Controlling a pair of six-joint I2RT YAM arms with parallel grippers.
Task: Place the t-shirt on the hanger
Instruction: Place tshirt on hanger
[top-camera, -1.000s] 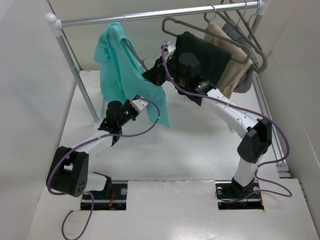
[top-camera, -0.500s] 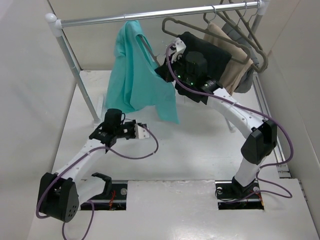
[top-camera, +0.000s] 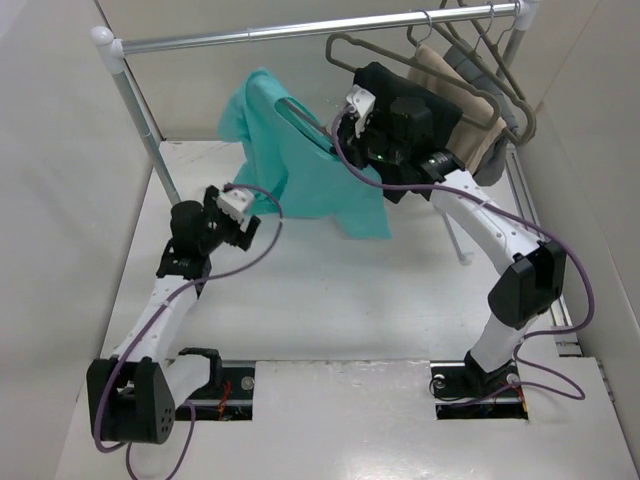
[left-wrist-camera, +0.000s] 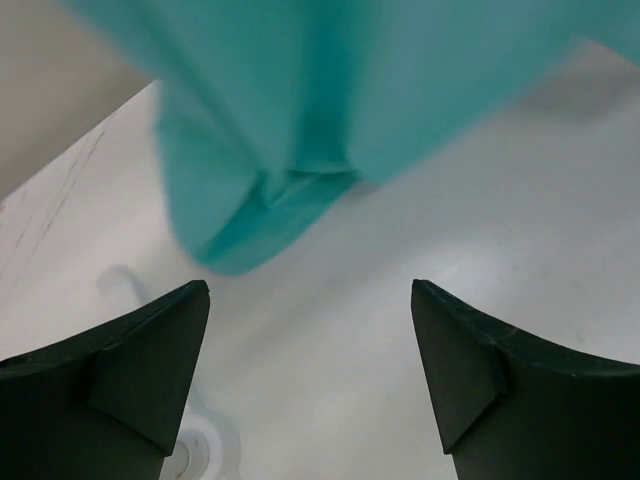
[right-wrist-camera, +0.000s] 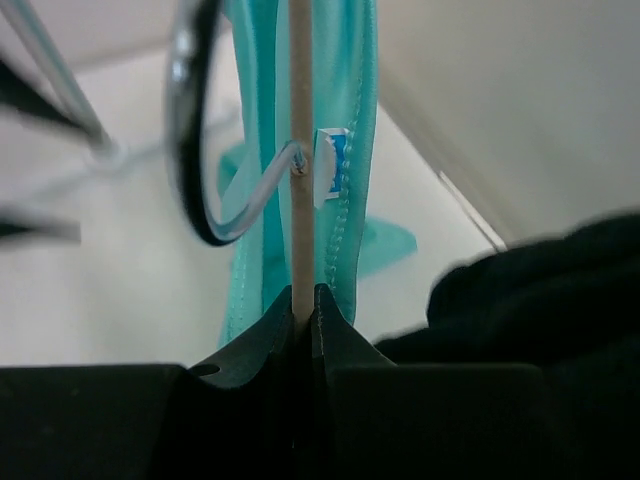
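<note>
Soft teal t-shirt (top-camera: 300, 170) drapes in limp folds over slim grey-taupe hanger (right-wrist-camera: 301, 120), its thin bar pinched tight by right gripper (right-wrist-camera: 305, 300), left gripper (left-wrist-camera: 310, 295) splayed wide, empty.

Setting: robotics lab test cell. Plain white panel walls (top-camera: 45, 250) box in a white table (top-camera: 350, 310); a metal garment rail (top-camera: 250, 35) spans the back. Left arm (top-camera: 165, 300) and right arm (top-camera: 490, 235), both purple-cabled, sit bolted at the near edge.
</note>
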